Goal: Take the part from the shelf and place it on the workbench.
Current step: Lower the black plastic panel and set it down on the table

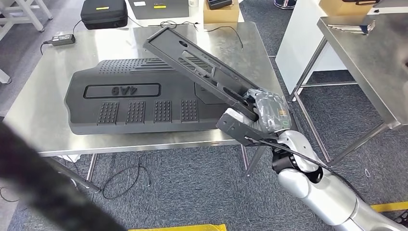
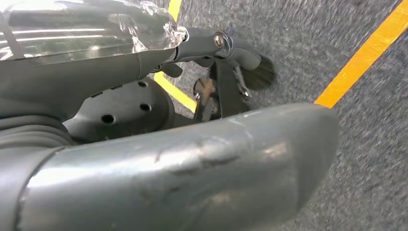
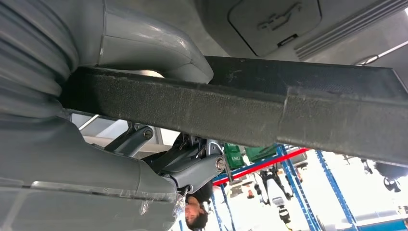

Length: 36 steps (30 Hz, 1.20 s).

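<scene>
Steel bench (image 1: 43, 120) on grey carpet floor already carries large black ribbed panel (image 1: 130, 101), lying flat. Right hand (image 1: 262, 113) clamps long black part (image 1: 202, 65) at near end, thumb over edge, fingers underneath; part tilted up over panel, far end high, likely so it clears panel before lowering. Left hand (image 2: 226, 62) hangs over floor, holding nothing; curl of fingers unclear.

You see a long matt black plastic panel (image 1: 202, 67) over a studded black plastic cover (image 1: 125, 96) — both dull — on the brushed, glossy steel workbench (image 1: 38, 110); grey carpet floor (image 1: 192, 187) looks rough.
</scene>
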### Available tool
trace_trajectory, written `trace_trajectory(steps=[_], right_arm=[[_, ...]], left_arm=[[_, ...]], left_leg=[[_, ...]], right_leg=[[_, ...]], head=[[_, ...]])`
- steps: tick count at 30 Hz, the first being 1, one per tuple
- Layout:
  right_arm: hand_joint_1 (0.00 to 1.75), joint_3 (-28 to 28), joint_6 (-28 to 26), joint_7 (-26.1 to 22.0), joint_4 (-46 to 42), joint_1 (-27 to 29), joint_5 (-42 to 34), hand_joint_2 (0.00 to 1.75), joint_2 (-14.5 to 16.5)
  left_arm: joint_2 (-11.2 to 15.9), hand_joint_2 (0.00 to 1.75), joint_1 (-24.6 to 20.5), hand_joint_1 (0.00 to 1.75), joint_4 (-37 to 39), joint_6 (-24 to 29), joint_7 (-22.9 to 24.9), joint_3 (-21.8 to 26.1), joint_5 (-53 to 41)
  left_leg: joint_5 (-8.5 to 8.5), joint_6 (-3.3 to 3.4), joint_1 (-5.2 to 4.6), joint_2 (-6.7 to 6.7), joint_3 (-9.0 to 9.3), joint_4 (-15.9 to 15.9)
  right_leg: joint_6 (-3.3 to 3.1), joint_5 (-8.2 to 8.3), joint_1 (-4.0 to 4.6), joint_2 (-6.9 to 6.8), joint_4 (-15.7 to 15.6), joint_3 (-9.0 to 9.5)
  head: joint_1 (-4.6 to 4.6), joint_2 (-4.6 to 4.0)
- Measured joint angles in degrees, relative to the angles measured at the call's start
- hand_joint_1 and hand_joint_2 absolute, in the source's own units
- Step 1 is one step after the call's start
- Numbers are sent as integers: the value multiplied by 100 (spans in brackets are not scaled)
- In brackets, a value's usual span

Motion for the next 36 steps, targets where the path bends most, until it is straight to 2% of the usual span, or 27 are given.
trace_trajectory(steps=[1, 2, 3, 4, 7, 9, 10, 12, 13, 14, 15, 16, 17, 18, 19, 21, 23, 24, 26, 27, 28, 29, 30, 32, 33, 34, 36], right_arm=[[175, 20, -1, 1, 0, -3, 7, 175, 16], [175, 38, -2, 1, 0, -12, 17, 175, 32], [175, 55, -3, -1, 0, -26, 28, 175, 48], [175, 67, -5, -3, 0, -42, 38, 175, 55], [175, 99, -8, -17, -1, -98, 68, 175, 93], [175, 118, -8, -39, -2, -171, 93, 175, 119], [175, 134, -8, -55, -2, -214, 103, 175, 131], [175, 176, -6, -97, 0, -283, 113, 175, 168], [175, 204, -5, -123, 3, -301, 110, 175, 194], [175, 233, -4, -153, 7, -321, 106, 175, 225], [175, 264, -2, -186, 11, -354, 101, 175, 260], [175, 295, -1, -218, 16, -399, 98, 175, 296], [175, 321, 1, -244, 21, -449, 96, 175, 332], [175, 349, 3, -266, 27, -500, 96, 175, 371], [175, 375, 5, -282, 36, -546, 92, 175, 408], [175, 431, 10, -308, 59, -627, 82, 175, 483], [175, 478, 11, -330, 78, -690, 69, 175, 548], [175, 497, 11, -345, 86, -722, 61, 175, 584], [175, 532, 12, -374, 105, -764, 39, 175, 665], [175, 554, 13, -384, 119, -776, 28, 175, 705], [175, 577, 15, -387, 137, -779, 19, 175, 741], [175, 602, 16, -389, 157, -779, 13, 175, 772], [175, 625, 18, -390, 178, -782, 10, 175, 802], [175, 661, 18, -392, 213, -795, 9, 175, 853], [175, 675, 18, -396, 231, -812, 9, 175, 875], [175, 687, 18, -401, 250, -833, 8, 175, 895], [175, 719, 18, -417, 300, -881, 4, 175, 927]], left_arm=[[5, 0, 14, 0, 0, -2, -1, 0, -6], [9, 0, 26, 0, 0, -5, 1, 0, -15], [14, 0, 28, 0, 0, -9, 4, 0, -25], [14, 0, 26, 0, 0, -13, 9, 0, -33], [15, 0, 20, 0, -2, -17, 20, 0, -50], [19, 0, 11, 0, -4, -16, 22, 0, -56], [21, 0, 5, 0, -4, -16, 22, 0, -57], [23, 0, -4, 0, -4, -4, 22, 0, -56], [23, 0, -4, 0, -4, 8, 22, 0, -51], [23, 0, -2, 0, -4, 22, 22, 0, -45], [23, 0, -1, 0, -4, 33, 22, 0, -39], [22, 0, -2, 0, -4, 37, 22, 0, -35], [21, 0, -3, 0, -4, 39, 22, 0, -33], [20, 0, -10, 0, -4, 39, 22, 0, -33], [19, 0, -17, 0, -5, 41, 23, 0, -33], [17, 0, -31, 0, -6, 49, 24, -2, -33], [17, 0, -39, 0, -8, 64, 24, -4, -38], [18, 0, -46, 0, -8, 73, 24, -4, -45], [19, 0, -56, 0, -9, 87, 24, -4, -58], [18, 0, -58, 0, -9, 96, 24, -5, -63], [17, 0, -58, 0, -9, 106, 24, -5, -66], [17, 0, -56, 0, -9, 115, 24, -6, -68], [17, 0, -55, 0, -9, 125, 24, -7, -70], [19, 0, -55, 0, -8, 134, 24, -7, -74], [19, 0, -55, 0, -7, 137, 24, -7, -75], [18, 0, -58, 0, -7, 138, 25, -8, -76], [17, 0, -65, 0, -8, 140, 27, -11, -77]], left_leg=[[251, -26, 27, 1, -35, -184], [510, -42, 41, -1, 1, -486], [769, -29, 51, -5, 108, -890], [798, 4, 45, -10, 150, -1035], [736, 139, 27, -18, 185, -1100], [717, 217, 34, -18, 241, -1143], [703, 249, 36, -18, 269, -1159], [655, 294, 19, -19, 324, -1165], [627, 305, 8, -21, 359, -1165], [594, 309, -4, -24, 401, -1165], [559, 306, -16, -27, 451, -1165], [522, 300, -25, -30, 504, -1166], [489, 289, -26, -30, 541, -1176], [463, 268, -35, -33, 566, -1179], [448, 240, -27, -37, 573, -1185], [432, 168, -14, -45, 582, -1202], [383, 105, -13, -34, 597, -1166], [312, 78, -17, -26, 550, -1025], [72, 36, -6, -12, 256, -413], [-51, 17, 5, -12, 23, -32], [-101, 0, 15, -11, -181, 256], [-49, -15, 23, -11, -311, 373], [118, -25, 30, -10, -336, 271], [606, -26, 44, -10, -124, -409], [766, -17, 34, -13, 2, -747], [840, 7, 29, -16, 94, -965], [806, 72, 3, -27, 153, -1086]], right_leg=[[24, -67, -9, 10, 17, 59], [63, -137, -9, 22, 43, 110], [106, -203, -9, 35, 72, 148], [141, -234, 0, 40, 84, 152], [235, -281, -11, 42, 61, 183], [287, -398, -28, 26, 272, 110], [301, -519, -31, 19, 565, -38], [312, -766, -27, 15, 1365, -509], [310, -787, -25, 15, 1636, -704], [299, -687, -24, 15, 1689, -802], [279, -472, -22, 15, 1497, -780], [245, -193, -15, 13, 1127, -669], [205, 18, -3, 7, 760, -533], [168, 159, 26, 1, 442, -415], [134, 199, 58, -1, 255, -342], [91, 144, 114, 7, 145, -301], [44, 124, 75, 9, 67, -225], [16, 115, 51, 3, 26, -172], [-30, 76, 30, -11, -18, -72], [-43, 47, 32, -13, -16, -41], [-47, 14, 33, -11, -12, -9], [-45, -23, 33, -6, -6, 26], [-38, -64, 31, 0, 3, 69], [-3, -165, 22, 12, 33, 164], [25, -214, 26, 18, 59, 193], [59, -248, 32, 23, 78, 206], [120, -275, 43, 28, 87, 206]], head=[[-14, 0], [-33, 0], [-53, -1], [-65, -1], [-89, -1], [-79, 0], [-73, 0], [-62, 0], [-59, 0], [-51, 0], [-44, 0], [-41, 0], [-48, 0], [-59, -3], [-73, -6], [-89, -13], [-87, -9], [-98, -5], [-143, 0], [-169, 0], [-184, 0], [-187, 0], [-191, 0], [-193, 0], [-199, -1], [-208, -4], [-214, -9]])
